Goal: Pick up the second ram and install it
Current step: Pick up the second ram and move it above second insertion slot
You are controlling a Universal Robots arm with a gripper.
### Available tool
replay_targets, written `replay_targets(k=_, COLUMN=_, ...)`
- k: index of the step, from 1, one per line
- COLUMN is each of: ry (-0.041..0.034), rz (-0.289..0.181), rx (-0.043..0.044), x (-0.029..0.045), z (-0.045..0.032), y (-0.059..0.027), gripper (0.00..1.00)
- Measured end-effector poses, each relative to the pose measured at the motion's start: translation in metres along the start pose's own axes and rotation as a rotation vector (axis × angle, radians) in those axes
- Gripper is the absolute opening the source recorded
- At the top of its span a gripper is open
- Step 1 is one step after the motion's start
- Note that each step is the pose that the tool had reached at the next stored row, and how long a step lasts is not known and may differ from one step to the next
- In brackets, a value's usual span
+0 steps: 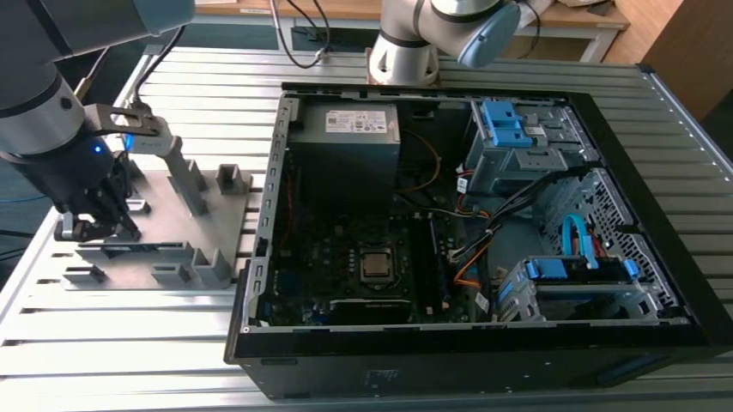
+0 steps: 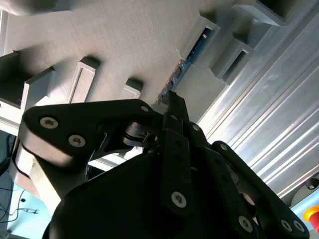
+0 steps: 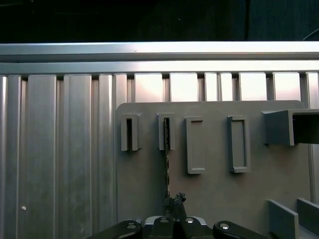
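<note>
Two fingertips of your gripper [image 3: 174,201] are pressed together on the ram [image 3: 167,164], pinching one end of it; the grip is plain in both wrist views. The ram stands on edge over the fixture plate [image 3: 214,199], its other end in a slotted block [image 3: 161,130]. Bare plate flanks the strip, with more blocks just beside that one. Your arm [image 1: 46,146] drops almost straight down at the exterior view's left. Slatted table [image 1: 115,343] surrounds the plate, and the open case [image 1: 261,249] rises just beside the plate's edge.
</note>
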State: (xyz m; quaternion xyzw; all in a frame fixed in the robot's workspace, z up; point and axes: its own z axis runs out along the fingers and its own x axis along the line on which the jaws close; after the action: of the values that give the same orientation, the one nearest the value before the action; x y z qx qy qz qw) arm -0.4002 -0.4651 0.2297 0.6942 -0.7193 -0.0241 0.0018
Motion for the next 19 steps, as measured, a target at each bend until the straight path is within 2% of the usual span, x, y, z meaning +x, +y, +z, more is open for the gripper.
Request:
replay_targets(k=3, ry=-0.0001, rz=0.0, rx=0.0, x=0.0, z=0.0, y=0.0, gripper=0.11)
replay_targets(k=5, ry=-0.0002, rz=0.0, rx=0.0, x=0.0, z=0.0, y=0.0, gripper=0.23)
replay_targets(k=7, ry=-0.0003, rz=0.0, rx=0.0, x=0.0, z=0.0, y=0.0, gripper=0.23)
replay_targets(k=8, ry=-0.0003, rz=0.0, rx=0.0, x=0.0, z=0.0, y=0.0, gripper=0.3)
replay_targets(k=10, ry=-0.0005, rz=0.0, rx=0.0002, x=0.0, z=0.0003, y=0.0, gripper=0.3)
replay_targets(k=15, ry=0.0004, rz=-0.002, rx=-0.0002, x=0.0026, z=0.0087, y=-0.0002, gripper=0.3)
replay_targets(k=19, ry=0.0014, rz=-0.024, rx=-0.0057, x=0.0051, z=0.0158, y=-0.0006, gripper=0.3)
